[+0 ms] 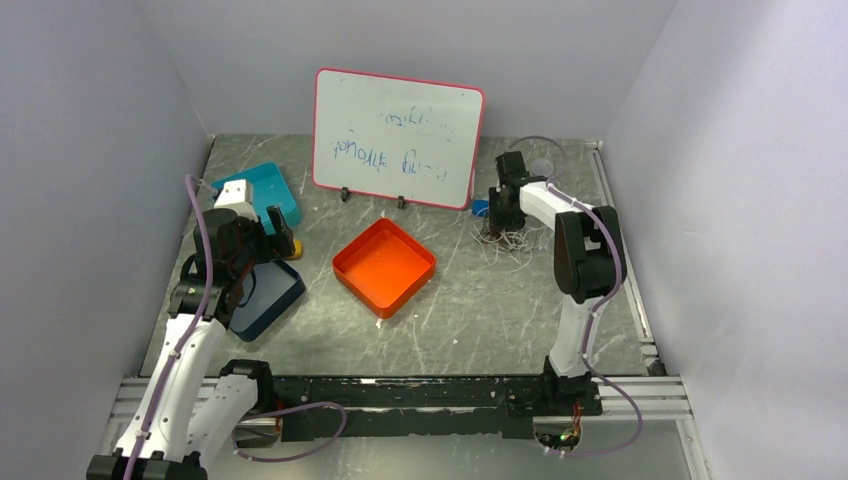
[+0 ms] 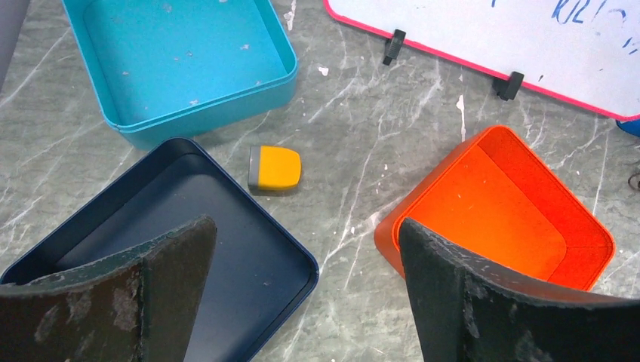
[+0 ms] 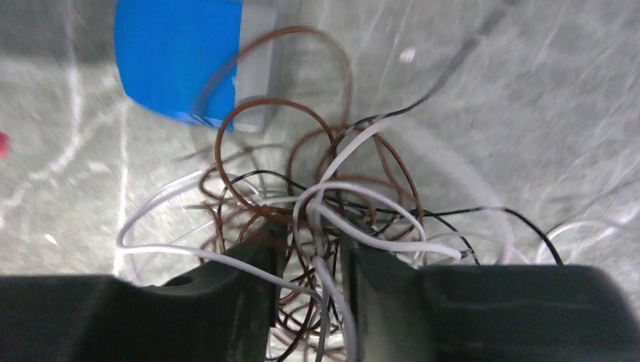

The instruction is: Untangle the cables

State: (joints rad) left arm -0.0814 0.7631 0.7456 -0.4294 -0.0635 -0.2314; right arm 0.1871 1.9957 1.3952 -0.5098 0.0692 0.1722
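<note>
**Right gripper in the knot, left gripper spread**

Only the left wrist view shows the left gripper [image 2: 306, 230] with jaws wide apart, holding nothing, beside the orange square plastic tray [image 2: 528, 204] — a small yellow-and-grey block [image 2: 275, 167] lies left of that tray. Only the right wrist view resolves the thin white, brown and black cables [image 3: 332, 188]: a roundish knot of loops with no single long axis. White strands run between the right gripper [image 3: 311, 253]'s near-closed jaws — pinched or not, I cannot tell. Overhead, the knot lies right of and beyond the tray on the grey marbled table [image 1: 480, 310], between lilac walls.
</note>
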